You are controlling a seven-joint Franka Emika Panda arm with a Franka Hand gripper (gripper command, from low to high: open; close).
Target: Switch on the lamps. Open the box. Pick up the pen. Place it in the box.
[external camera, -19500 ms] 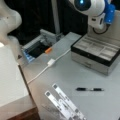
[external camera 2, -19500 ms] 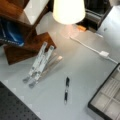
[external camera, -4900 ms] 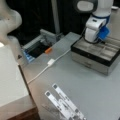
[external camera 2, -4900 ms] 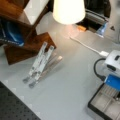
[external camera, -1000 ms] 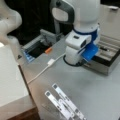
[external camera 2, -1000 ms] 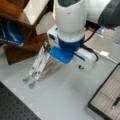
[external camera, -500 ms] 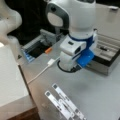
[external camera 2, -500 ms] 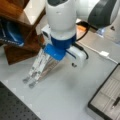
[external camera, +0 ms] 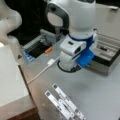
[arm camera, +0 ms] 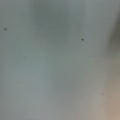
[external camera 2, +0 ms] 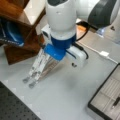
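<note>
one pen rests in the open box.
we place the gripper at the box's nine o'clock, above bare table; we cannot tell its jaw state.

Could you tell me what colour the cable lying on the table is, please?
White. The cable shows best in a front view, running across the grey table.

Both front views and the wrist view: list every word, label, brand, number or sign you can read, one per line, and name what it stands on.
None can be read.
The white strips carry dark marks, too blurred to read.
The open box with the pen inside shows no legible label.
The arm's body hides the gripper in both front views; no marking shows on it.
The wrist view shows only bare table with dark specks, no text.
</note>
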